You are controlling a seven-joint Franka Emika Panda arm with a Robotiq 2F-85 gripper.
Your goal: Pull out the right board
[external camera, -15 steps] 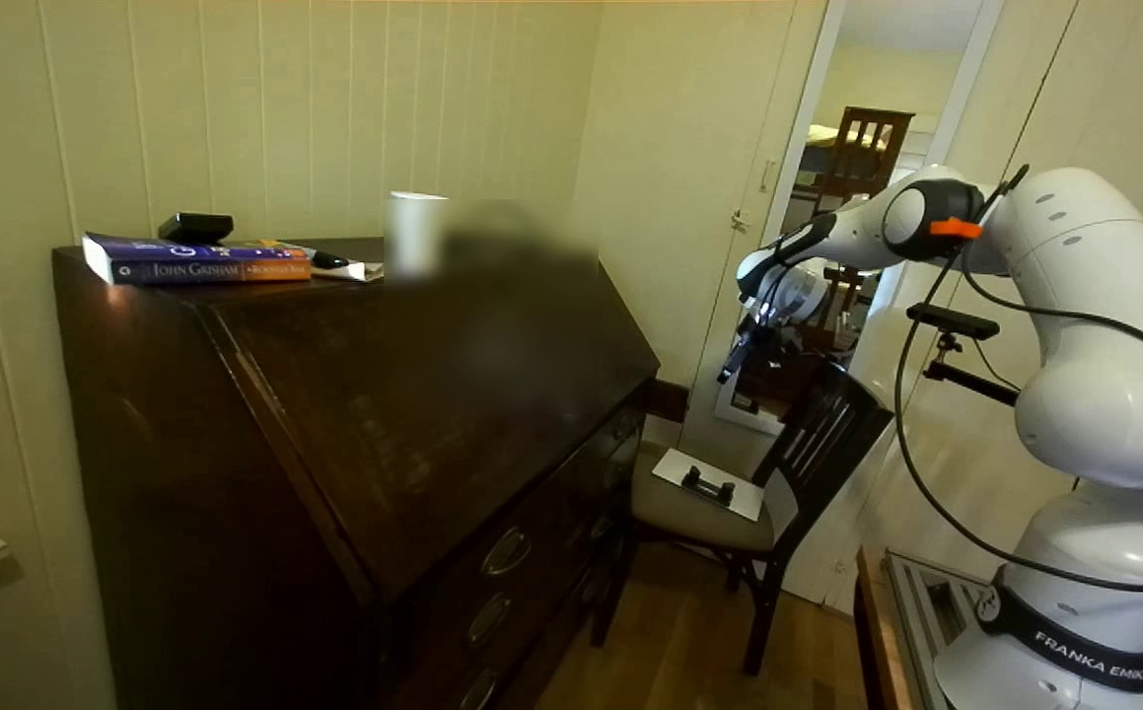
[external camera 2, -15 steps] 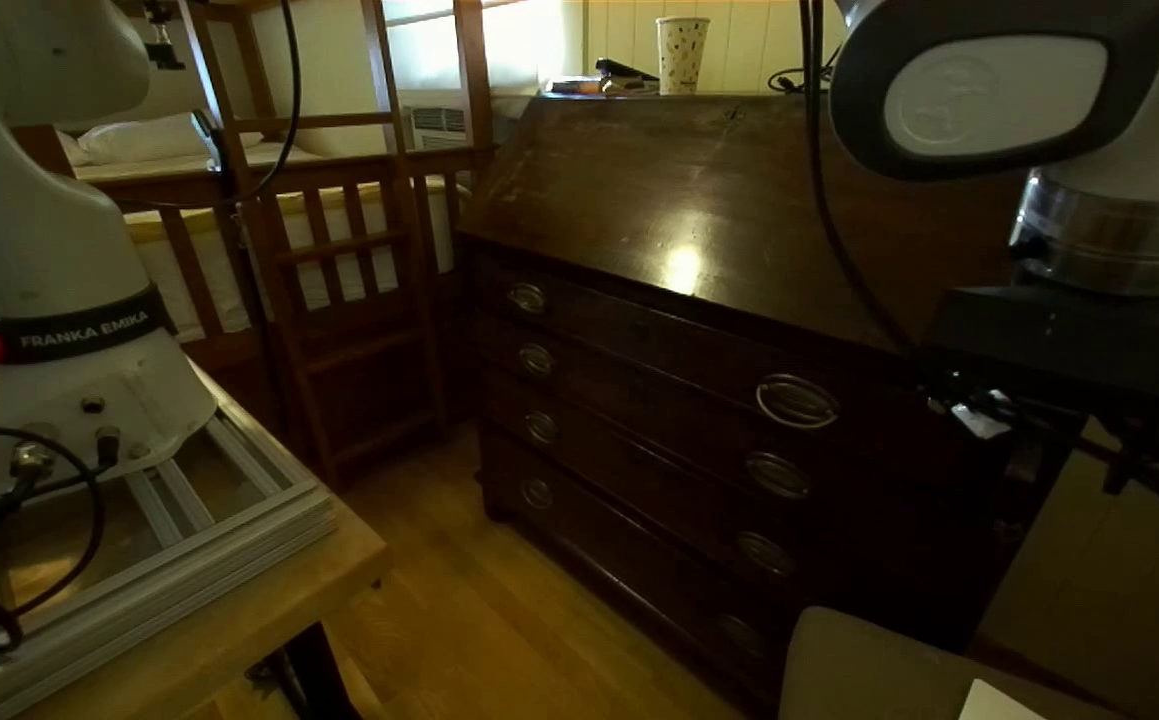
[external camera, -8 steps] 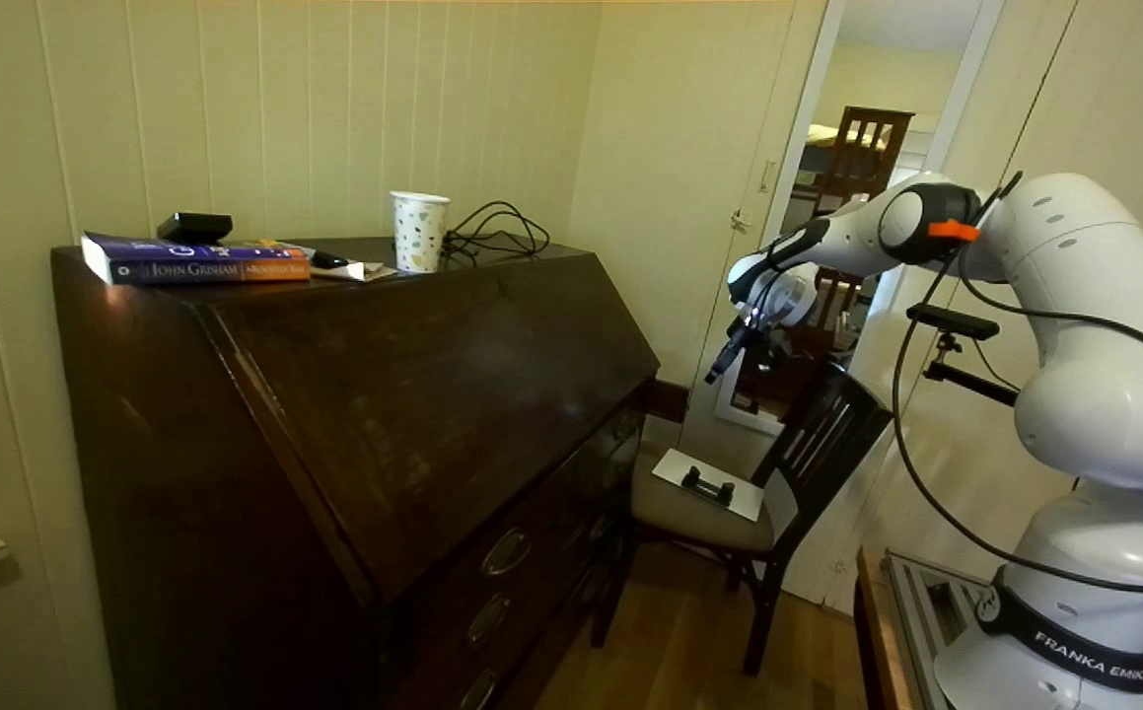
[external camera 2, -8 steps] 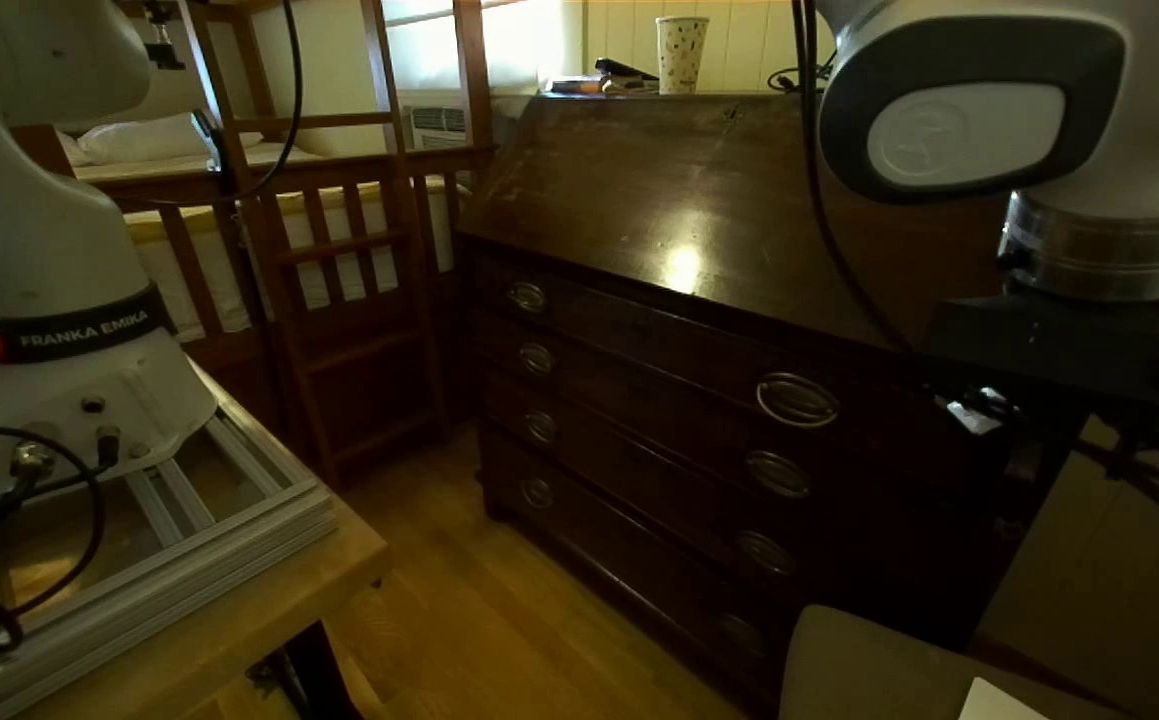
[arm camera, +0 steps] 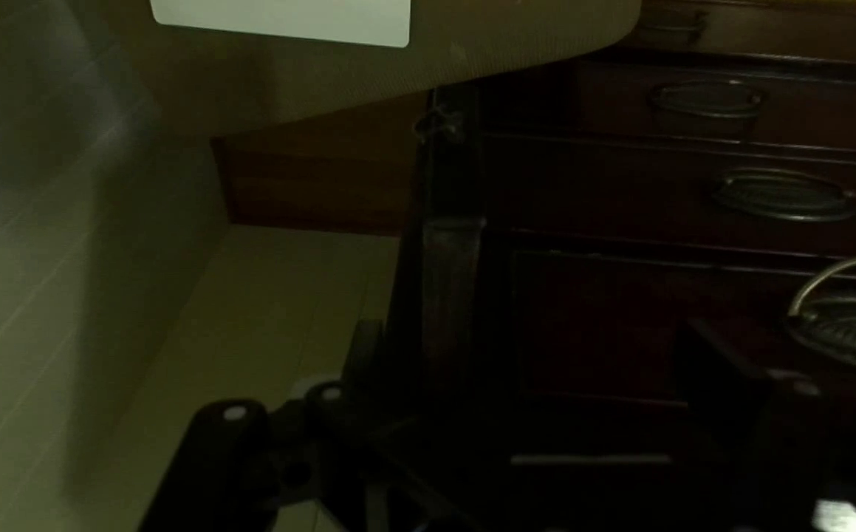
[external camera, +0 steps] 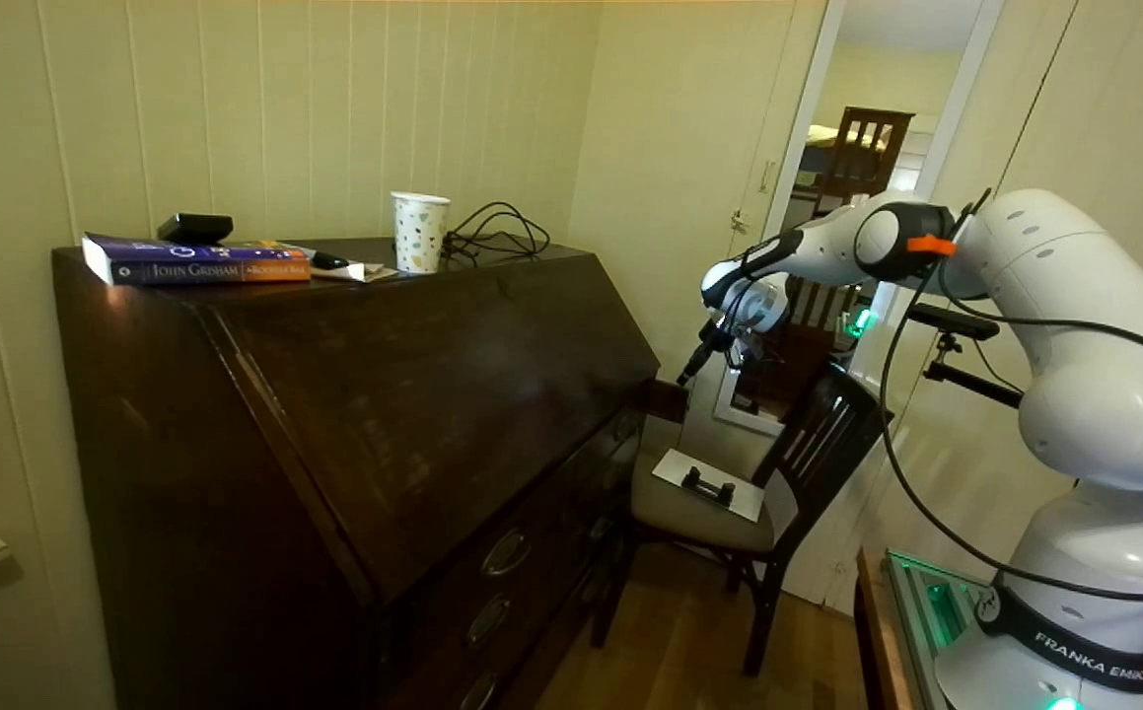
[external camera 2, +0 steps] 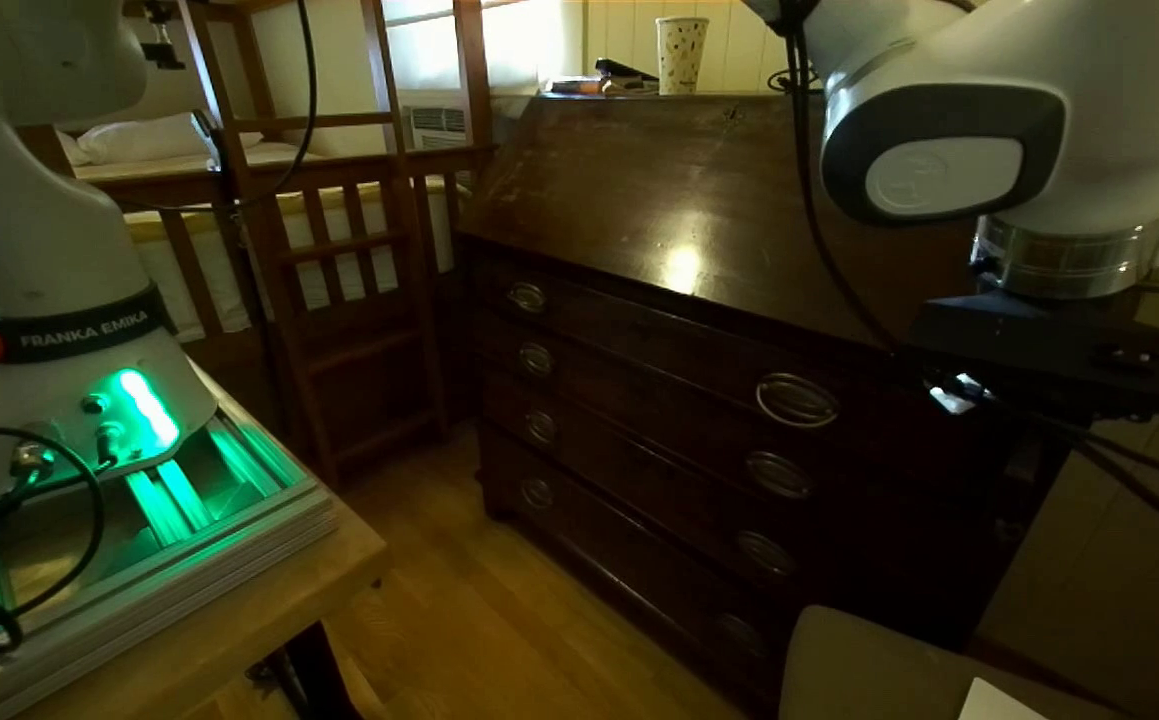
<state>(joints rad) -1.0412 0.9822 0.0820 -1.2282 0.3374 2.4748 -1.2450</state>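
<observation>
In the wrist view, the right board (arm camera: 451,292) shows end-on at ten o'clock from the gripper (arm camera: 532,349), jaws parted wide; in an exterior view, the gripper hangs near the desk lid (external camera: 443,404) at three o'clock, a cup (external camera: 420,234) at twelve

The dark slant-lidded desk (external camera 2: 684,335) is catching a patch of light (external camera 2: 682,268), and a speckled paper cup (external camera 2: 681,57) is sitting on top. Across from the drawers (external camera 2: 639,390), a green lamp (external camera 2: 147,408) is glowing on the robot's base (external camera 2: 49,385); nearer me, its white arm (external camera 2: 1119,120) is hiding part of the lid (external camera 2: 629,180).
</observation>
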